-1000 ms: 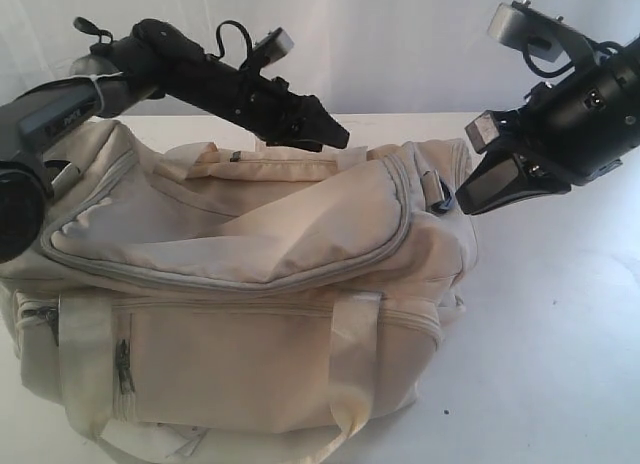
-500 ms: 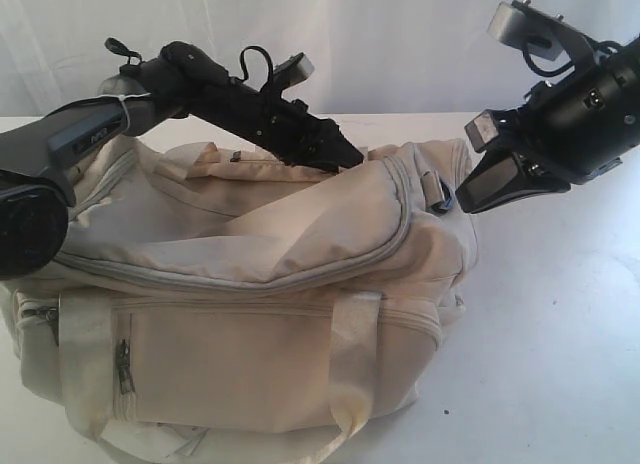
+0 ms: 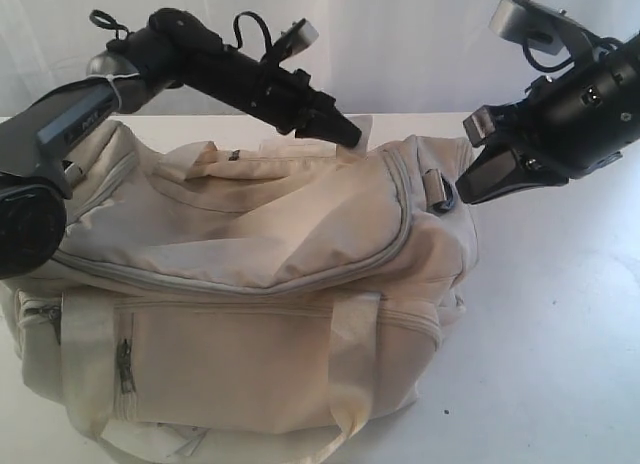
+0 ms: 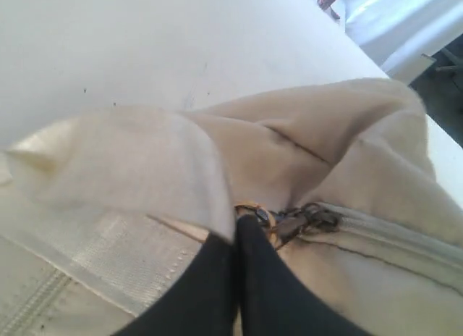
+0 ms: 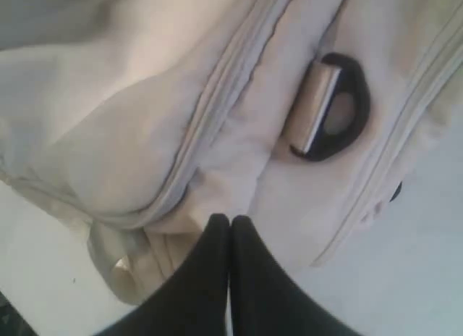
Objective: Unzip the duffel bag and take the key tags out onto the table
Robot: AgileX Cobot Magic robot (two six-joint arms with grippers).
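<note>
**Duffel bag and both grippers.** The duffel bag is seen lying on the table, the visible stretch of its grey zipper closed. The left gripper — fingers pressed together — is pinching a fabric strap beside the zipper pull at the bag's top rear edge. The right gripper, likewise clenched with nothing seen between its fingers, is held just beside the bag's black D-ring.

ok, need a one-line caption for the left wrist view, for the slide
Left gripper, shut, tips closed on a fabric strap beside the metal zipper pull of the cream duffel bag, with the white table behind.
</note>
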